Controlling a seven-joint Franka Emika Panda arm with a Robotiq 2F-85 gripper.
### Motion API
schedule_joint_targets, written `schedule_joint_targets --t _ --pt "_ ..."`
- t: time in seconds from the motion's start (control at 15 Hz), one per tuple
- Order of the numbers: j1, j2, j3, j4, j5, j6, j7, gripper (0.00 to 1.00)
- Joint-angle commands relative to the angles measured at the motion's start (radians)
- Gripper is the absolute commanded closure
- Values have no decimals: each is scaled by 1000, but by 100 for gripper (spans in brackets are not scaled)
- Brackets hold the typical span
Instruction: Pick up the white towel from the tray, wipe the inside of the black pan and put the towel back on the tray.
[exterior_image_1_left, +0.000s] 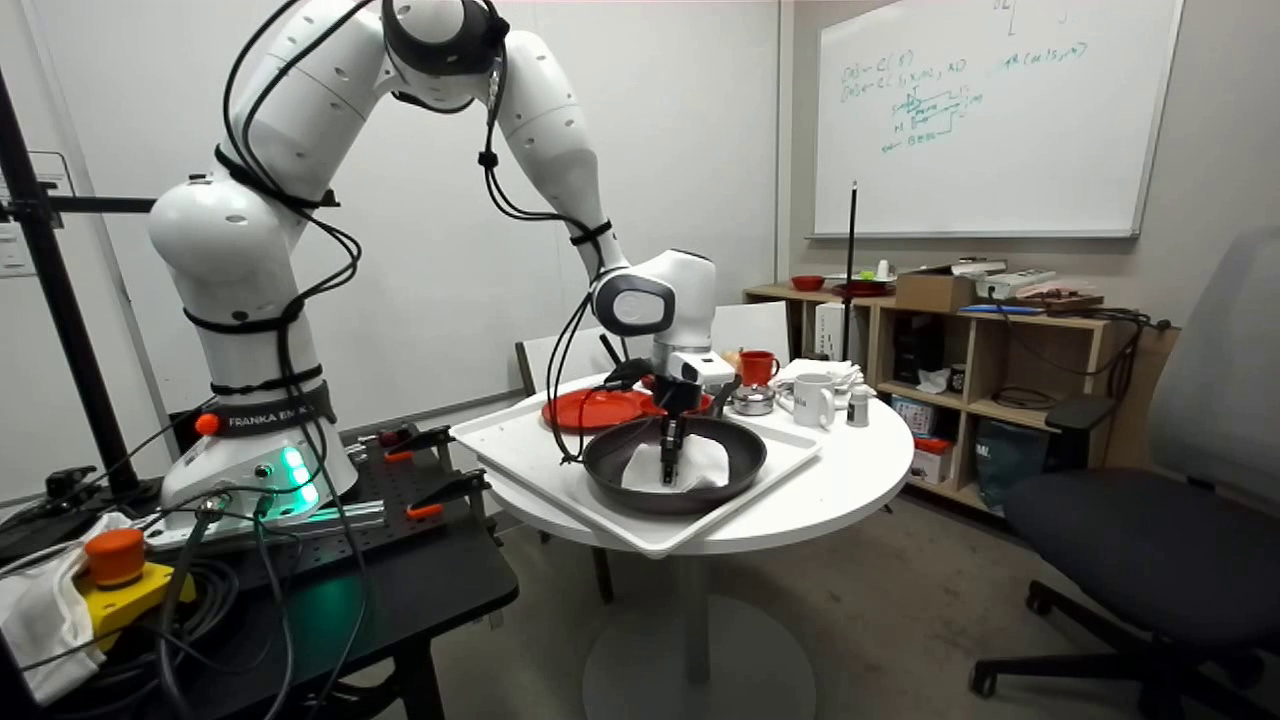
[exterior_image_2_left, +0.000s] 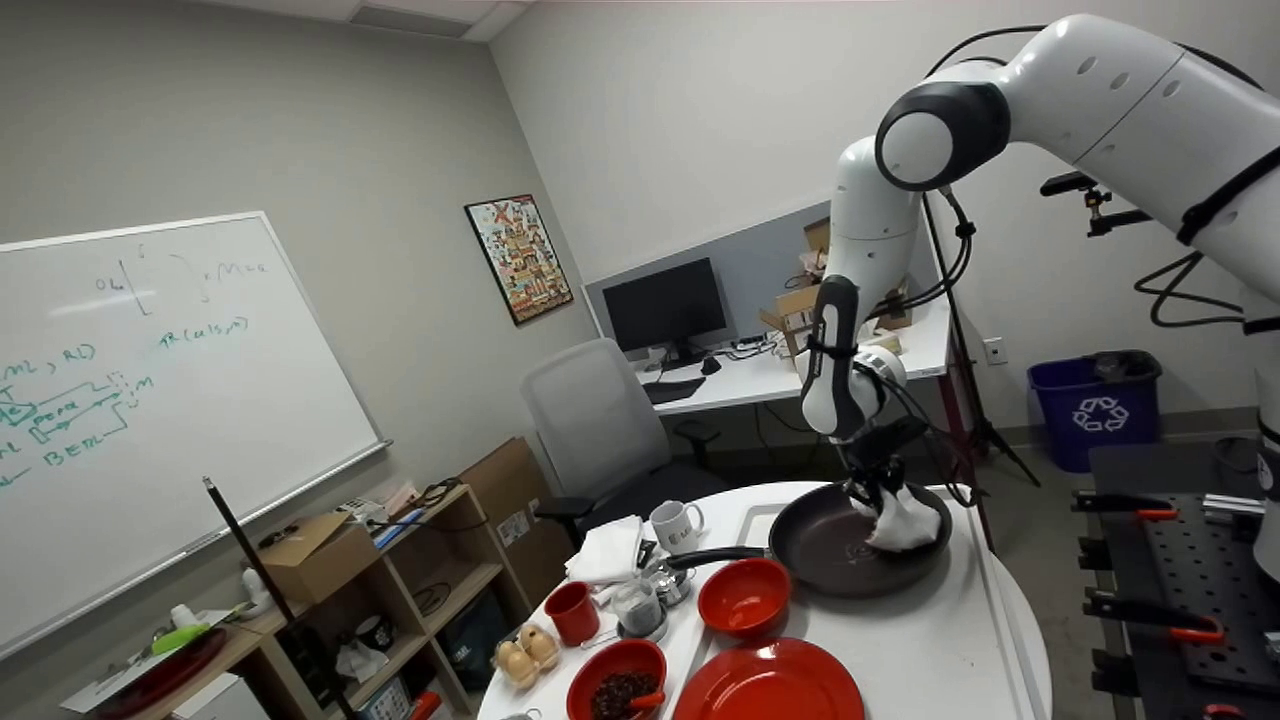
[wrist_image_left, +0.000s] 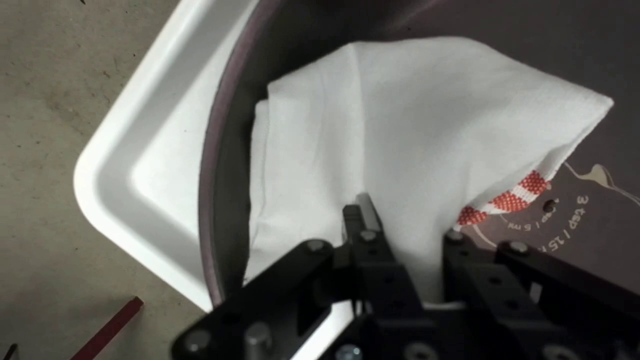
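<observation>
Tool (wrist_image_left: 407, 222) tight on wht towel (wrist_image_left: 420, 125) w/in pan (exterior_image_2_left: 840, 550)

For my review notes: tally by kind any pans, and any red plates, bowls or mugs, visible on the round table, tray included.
Black pan: 1
Red plate: 1
Red bowls: 2
Red mug: 1
Total: 5
</observation>
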Motion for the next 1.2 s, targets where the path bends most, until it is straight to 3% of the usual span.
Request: schedule_joint_targets --t 0.0,0.53,0.93,1.13 --pt "-54 42 14 90 -5 -59 -39 94" --pt "-206 47 121 173 66 -43 -208 94" --pt "-235 58 198 169 94 2 -315 94" --pt "-263 72 261 155 123 108 -405 94"
